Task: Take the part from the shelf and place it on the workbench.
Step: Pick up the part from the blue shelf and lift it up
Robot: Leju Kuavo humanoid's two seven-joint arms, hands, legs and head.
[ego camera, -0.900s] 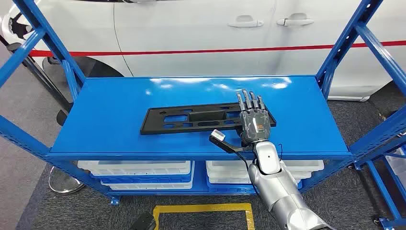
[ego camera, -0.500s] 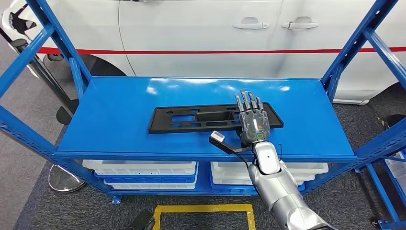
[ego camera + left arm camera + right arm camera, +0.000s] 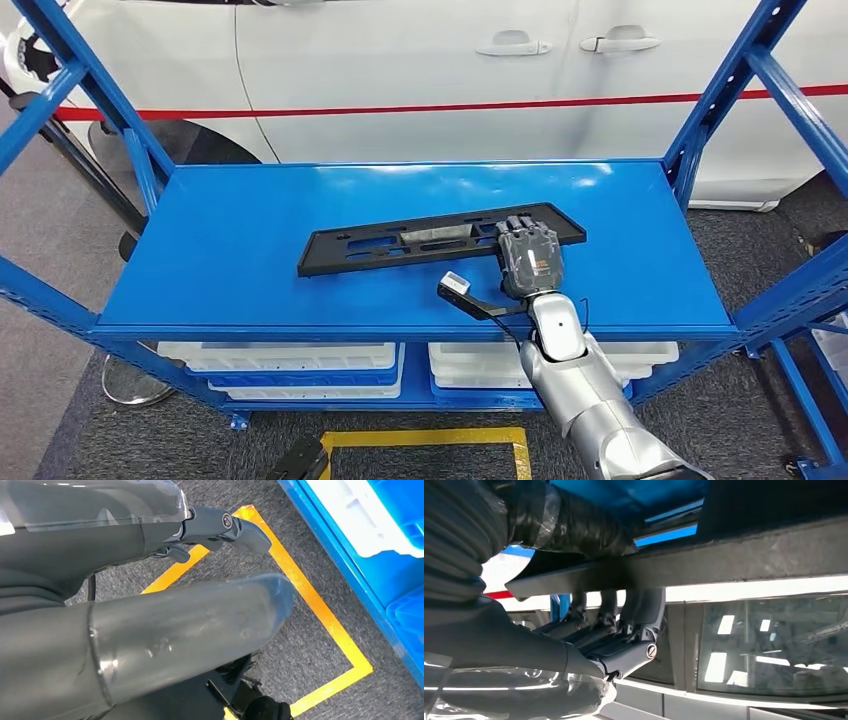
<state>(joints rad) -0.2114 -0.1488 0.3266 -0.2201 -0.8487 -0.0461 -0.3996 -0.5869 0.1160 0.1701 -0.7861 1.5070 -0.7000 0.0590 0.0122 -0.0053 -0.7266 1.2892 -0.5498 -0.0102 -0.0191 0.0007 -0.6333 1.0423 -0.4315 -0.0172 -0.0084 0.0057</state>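
The long black slotted plastic part (image 3: 420,243) is gripped at its right end by the right robot hand (image 3: 530,258), fingers curled over its near edge; a level lift off the blue metal shelf (image 3: 240,290) is advised.

White car (image 3: 420,70) behind; white bins (image 3: 290,358) below; yellow floor tape (image 3: 425,437).

part's (image 3: 400,247) right end under robot hand (image 3: 530,258)

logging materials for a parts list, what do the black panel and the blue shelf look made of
The black panel looks like moulded plastic: matt, thin, with cut-out slots and a recessed middle section. The right hand grips its right end. The blue shelf looks like painted sheet steel: glossy, with bright glare patches along its far edge. Neither material can be confirmed by sight alone.
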